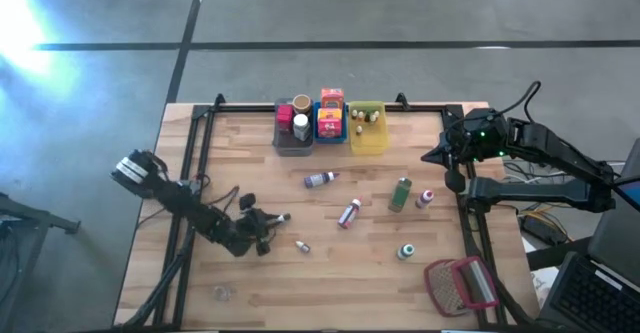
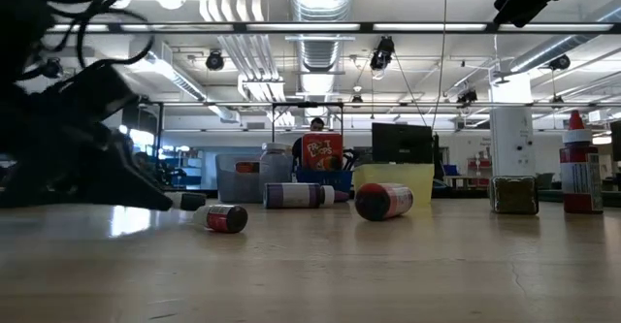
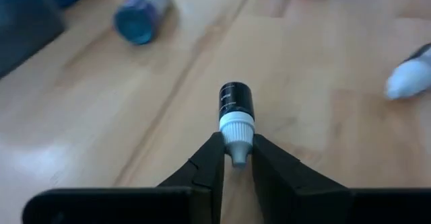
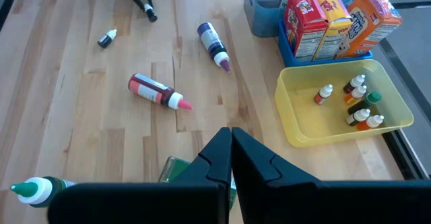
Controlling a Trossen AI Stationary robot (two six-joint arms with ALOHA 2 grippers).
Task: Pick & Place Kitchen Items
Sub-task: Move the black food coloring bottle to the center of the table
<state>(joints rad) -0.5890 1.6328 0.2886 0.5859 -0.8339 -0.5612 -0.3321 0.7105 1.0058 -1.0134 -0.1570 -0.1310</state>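
- The left gripper (image 3: pixel 236 158) lies low over the table at about 8 o'clock in the overhead view, its fingers pinched on the white cap of a tiny dark bottle (image 3: pixel 236 113) held sideways. Gripping the narrow cap end suits such a small item, though the hold looks shallow and could slip on lifting further.
- From above, the same bottle (image 1: pixel 279 218) points out of the gripper toward 3 o'clock, held just above the wooden table (image 1: pixel 380 273).
- The right gripper (image 4: pixel 231 158) waits with its fingers closed together and nothing between them, raised near the table's 3 o'clock edge, clear of the work.
- The yellow bin (image 4: pixel 397 120) at 12 o'clock already holds several tiny bottles like this one, so I judge it the likely destination; the blue bin (image 1: pixel 331 133) beside it holds boxes and the grey bin (image 1: pixel 283 143) jars.
- Items waiting loose mid-table: a purple-capped bottle (image 1: pixel 320 180), a red bottle (image 1: pixel 349 213), a green bottle (image 1: pixel 401 194), another tiny bottle (image 1: pixel 301 246) and a green-capped one (image 1: pixel 405 252).
- A red-framed mesh object (image 1: pixel 462 284) sits at 5 o'clock, untouched.
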